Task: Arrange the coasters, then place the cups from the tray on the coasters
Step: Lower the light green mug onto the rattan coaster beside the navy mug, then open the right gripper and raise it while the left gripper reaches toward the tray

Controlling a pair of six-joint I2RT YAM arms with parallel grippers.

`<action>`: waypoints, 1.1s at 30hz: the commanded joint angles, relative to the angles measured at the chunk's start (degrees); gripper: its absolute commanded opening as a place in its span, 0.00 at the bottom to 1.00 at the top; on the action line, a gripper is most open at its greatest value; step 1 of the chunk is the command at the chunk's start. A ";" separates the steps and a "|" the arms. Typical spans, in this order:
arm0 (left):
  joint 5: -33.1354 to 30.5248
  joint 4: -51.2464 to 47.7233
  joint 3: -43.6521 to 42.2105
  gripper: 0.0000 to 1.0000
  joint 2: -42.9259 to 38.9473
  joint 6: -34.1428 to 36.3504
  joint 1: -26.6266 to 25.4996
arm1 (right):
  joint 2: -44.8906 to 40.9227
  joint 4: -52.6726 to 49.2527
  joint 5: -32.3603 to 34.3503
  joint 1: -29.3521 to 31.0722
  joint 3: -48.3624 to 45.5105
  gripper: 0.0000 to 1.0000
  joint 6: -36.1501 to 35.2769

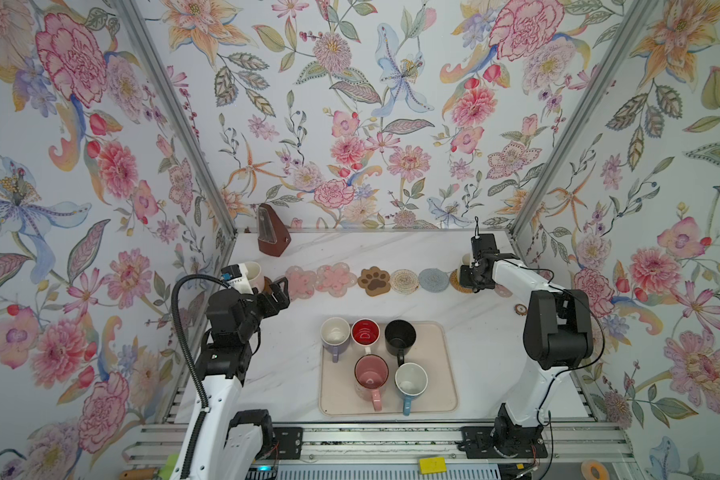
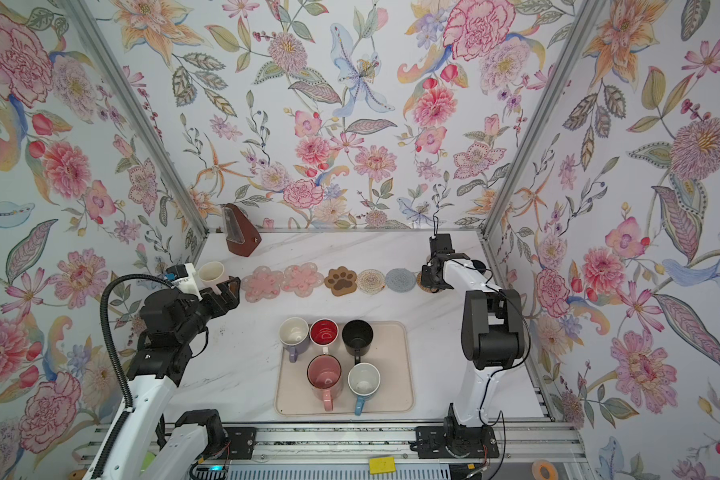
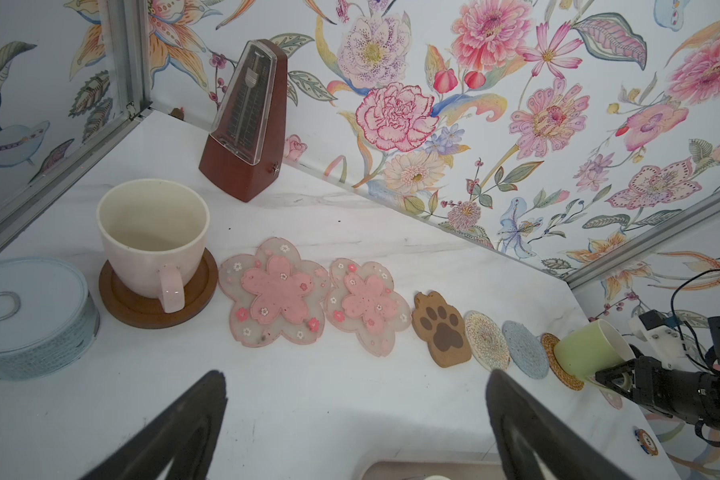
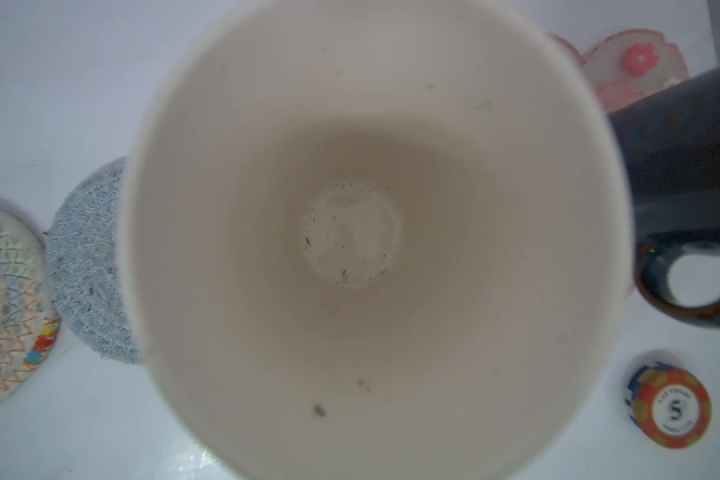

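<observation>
The right end effector (image 3: 618, 376) is closed on the light green cup (image 3: 587, 349), near the right edge of the table. The base of the cup lies directly over the tan rattan coaster (image 3: 555, 361); if it touches or hangs just above, I cannot tell. So the coming move is probably straight down, then release. The left end effector (image 1: 278, 291) is wide open near the left edge and holds nothing.

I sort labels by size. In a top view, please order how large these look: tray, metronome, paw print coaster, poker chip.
1. beige tray
2. brown metronome
3. paw print coaster, not far behind; the metronome stands upright, farther back, so this pair is unsure
4. poker chip
</observation>
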 commanded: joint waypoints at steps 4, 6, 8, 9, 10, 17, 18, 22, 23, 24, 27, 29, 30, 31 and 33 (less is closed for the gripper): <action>1.35 1.64 -0.58 0.99 -0.97 0.68 0.07 | -0.18 0.91 0.75 1.06 1.29 0.16 -0.09; 1.36 1.65 -0.57 0.99 -1.05 0.59 0.09 | -0.59 0.91 0.60 1.04 1.16 0.26 0.17; 1.27 1.64 -0.55 0.99 -1.14 0.61 0.05 | -1.01 0.91 0.19 1.08 1.08 0.35 0.63; 1.18 1.65 -0.57 0.99 -1.24 0.61 0.05 | -1.45 0.87 -0.04 1.08 1.00 0.38 0.87; 1.17 1.65 -0.69 0.99 -1.23 0.56 0.05 | -1.80 0.89 -0.25 1.07 1.01 0.40 1.08; 1.10 1.64 -0.79 0.99 -1.07 0.53 0.05 | -6.90 0.90 -1.66 0.70 -0.11 0.57 3.37; 1.01 1.73 -0.87 0.99 -0.98 0.52 0.05 | -8.25 0.91 -2.74 0.53 -0.60 0.60 3.53; 0.82 1.89 -1.21 0.99 -0.92 0.26 0.05 | -14.34 1.75 -4.16 0.47 -4.94 0.72 3.95; 0.74 1.91 -1.25 0.99 -0.89 0.26 0.09 | -16.21 2.54 -4.28 0.48 -6.79 0.75 4.12; 0.60 1.90 -1.32 0.99 -0.88 0.26 0.09 | -18.09 3.72 -4.72 0.54 -8.44 0.78 4.21; 0.48 1.91 -1.19 0.99 -0.92 0.24 0.05 | -25.22 10.53 -6.78 0.69 -17.20 0.92 4.42; 0.41 1.91 -1.20 0.99 -0.82 0.14 0.04 | -29.70 15.07 -6.81 0.80 -22.14 0.97 4.52; 0.55 1.91 -1.28 0.99 -0.71 0.09 0.05 | -31.61 16.97 -6.39 0.82 -24.02 0.99 4.61; 0.61 1.91 -1.18 0.99 -0.53 0.08 0.09 | -33.07 18.27 -5.82 0.75 -25.34 0.99 4.61; 0.76 1.91 -1.23 0.99 -0.34 -0.14 0.05 | -34.74 19.49 -5.20 0.74 -26.56 0.99 4.61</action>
